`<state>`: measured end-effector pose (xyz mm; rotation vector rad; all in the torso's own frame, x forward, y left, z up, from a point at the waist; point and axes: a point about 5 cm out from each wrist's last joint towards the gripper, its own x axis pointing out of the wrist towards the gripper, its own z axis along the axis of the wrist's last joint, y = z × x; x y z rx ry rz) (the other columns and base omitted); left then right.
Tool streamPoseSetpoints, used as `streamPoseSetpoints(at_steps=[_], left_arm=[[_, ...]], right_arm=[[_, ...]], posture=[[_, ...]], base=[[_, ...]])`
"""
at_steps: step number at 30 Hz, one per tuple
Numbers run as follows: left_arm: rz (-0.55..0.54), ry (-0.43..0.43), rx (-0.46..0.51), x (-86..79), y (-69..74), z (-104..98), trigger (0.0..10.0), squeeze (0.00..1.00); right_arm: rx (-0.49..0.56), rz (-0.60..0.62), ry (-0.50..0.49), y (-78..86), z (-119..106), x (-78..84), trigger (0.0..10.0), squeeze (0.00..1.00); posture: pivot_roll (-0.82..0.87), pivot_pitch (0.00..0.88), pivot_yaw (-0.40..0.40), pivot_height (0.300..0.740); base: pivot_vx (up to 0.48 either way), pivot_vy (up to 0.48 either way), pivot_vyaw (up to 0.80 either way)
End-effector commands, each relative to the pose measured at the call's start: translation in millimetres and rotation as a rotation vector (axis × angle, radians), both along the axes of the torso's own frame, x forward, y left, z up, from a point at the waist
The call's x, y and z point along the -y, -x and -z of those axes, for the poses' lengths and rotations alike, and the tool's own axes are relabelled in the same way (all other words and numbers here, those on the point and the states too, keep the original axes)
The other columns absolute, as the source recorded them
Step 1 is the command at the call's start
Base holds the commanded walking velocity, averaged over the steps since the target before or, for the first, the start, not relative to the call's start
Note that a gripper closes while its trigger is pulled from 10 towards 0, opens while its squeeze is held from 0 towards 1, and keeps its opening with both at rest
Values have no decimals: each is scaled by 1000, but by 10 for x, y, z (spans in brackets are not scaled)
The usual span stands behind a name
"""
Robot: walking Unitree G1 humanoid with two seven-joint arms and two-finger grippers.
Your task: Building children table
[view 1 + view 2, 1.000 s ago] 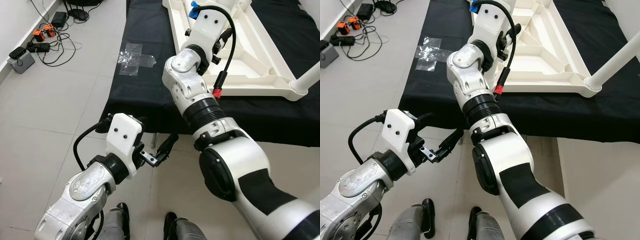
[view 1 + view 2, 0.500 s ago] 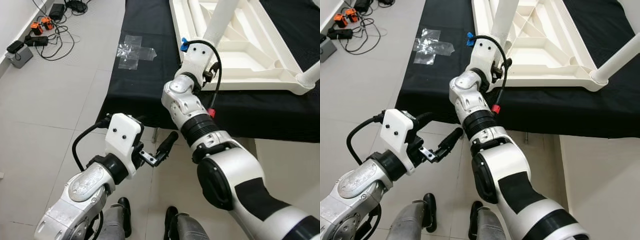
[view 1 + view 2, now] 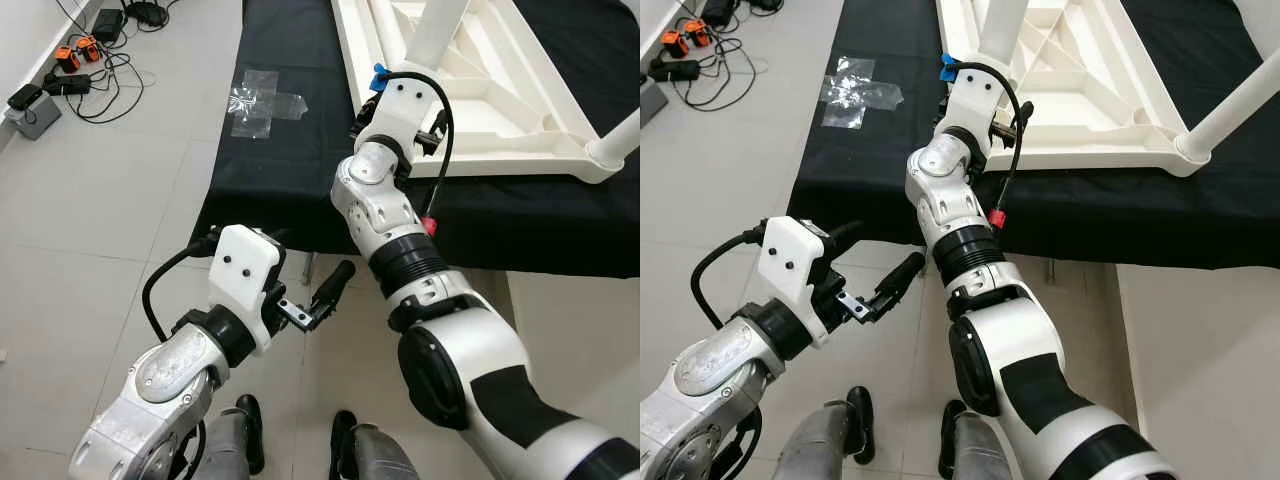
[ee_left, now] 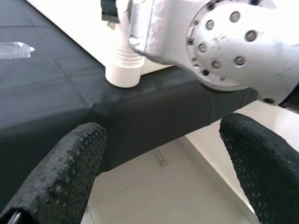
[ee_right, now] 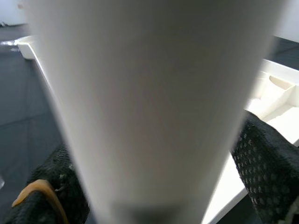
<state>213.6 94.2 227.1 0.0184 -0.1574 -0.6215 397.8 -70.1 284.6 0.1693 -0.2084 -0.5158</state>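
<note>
right pincer (image 5: 154, 186) around table leg (image 5: 154, 102), left pincer (image 3: 325, 297) idle

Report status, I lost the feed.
Right end effector around white table leg on upturned tabletop. Left end effector open, idle over floor. Nothing in the way.

I stand in an indoor workroom with a pale tiled floor (image 3: 90, 200). Well left of my left pincer (image 3: 318, 300), chargers and cables (image 3: 80, 60) lie by the wall; ahead, a black mat (image 3: 270, 150) carries clear tape (image 3: 262, 98).
</note>
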Motion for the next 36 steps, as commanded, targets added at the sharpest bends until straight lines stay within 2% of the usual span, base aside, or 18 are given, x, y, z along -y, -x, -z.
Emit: streamPoseSetpoints(at_steps=[1, 2, 4, 5, 7, 8, 12, 14, 15, 17, 19, 26, 28, 30, 32, 35, 36], left_arm=[[16, -17, -10, 11, 5, 43, 10000, 0], [16, -20, -8, 10, -5, 47, 10000, 0], [16, -20, -8, 10, -5, 47, 10000, 0], [17, -22, -6, 7, -11, 50, 10000, 0], [17, -25, -4, 5, -18, 57, 10000, 0], [16, -28, -2, 5, -25, 65, 10000, 0], [17, -29, -1, 6, -30, 73, 10000, 0], [18, -34, 5, 12, -40, 87, 10000, 0], [18, -34, 5, 12, -40, 87, 10000, 0], [17, -36, 9, 11, -50, 93, 10000, 0], [17, -36, 10, 10, -54, 94, 10000, 0], [11, -37, 16, -3, -65, 93, 10000, 0], [8, -35, 18, -7, -70, 102, 10000, 0], [8, -35, 18, -7, -70, 102, 10000, 0], [6, -33, 21, -10, -80, 101, 10000, 0], [1, -33, 23, -15, -82, 100, 10000, 0], [-8, -33, 26, -28, -87, 99, 10000, 0]], right_arm=[[11, 2, -9, 10, 22, 61, 10000, 1000], [33, -18, -19, 26, 19, 72, 10000, 431], [33, -18, -19, 26, 19, 72, 10000, 431], [60, -51, -30, 43, 14, 79, 10000, 0], [79, -75, -35, 66, 15, 99, 10000, 0], [103, -133, -45, 99, 19, 112, 10000, 0], [120, -174, -42, 135, 26, 130, 10000, 0], [170, -305, -59, 235, 46, 135, 10000, 0], [170, -305, -59, 235, 46, 135, 10000, 0], [208, -404, -57, 311, 58, 131, 10000, 0], [218, -426, -48, 333, 60, 131, 10000, 0], [222, -501, -13, 370, 95, 144, 10000, 0], [227, -592, 0, 414, 125, 151, 10000, 0], [227, -592, 0, 414, 125, 151, 10000, 0], [213, -650, 19, 489, 186, 194, 10000, 0], [204, -668, 27, 536, 232, 229, 10000, 0], [187, -682, 43, 606, 306, 292, 10000, 0]], posture=[[92, 272, -92, 740], [92, 258, -92, 740], [92, 258, -92, 740], [91, 252, -91, 740], [90, 240, -91, 740], [90, 229, -89, 740], [89, 217, -86, 740], [86, 202, -84, 740], [86, 202, -84, 740], [87, 197, -83, 740], [87, 197, -83, 740], [85, 194, -86, 740], [78, 193, -85, 740], [78, 193, -85, 740], [76, 193, -88, 740], [76, 193, -88, 740], [72, 193, -86, 740]], base=[[0, 0, 0], [0, 0, 0], [0, 0, 0], [0, 0, 0], [0, 0, 0], [0, 0, 0], [0, 0, 0], [0, 0, 0], [0, 0, 0], [0, 0, 0], [0, 0, 0], [0, 0, 0], [0, 0, 0], [0, 0, 0], [0, 0, 0], [0, 0, 0], [0, 0, 0]])
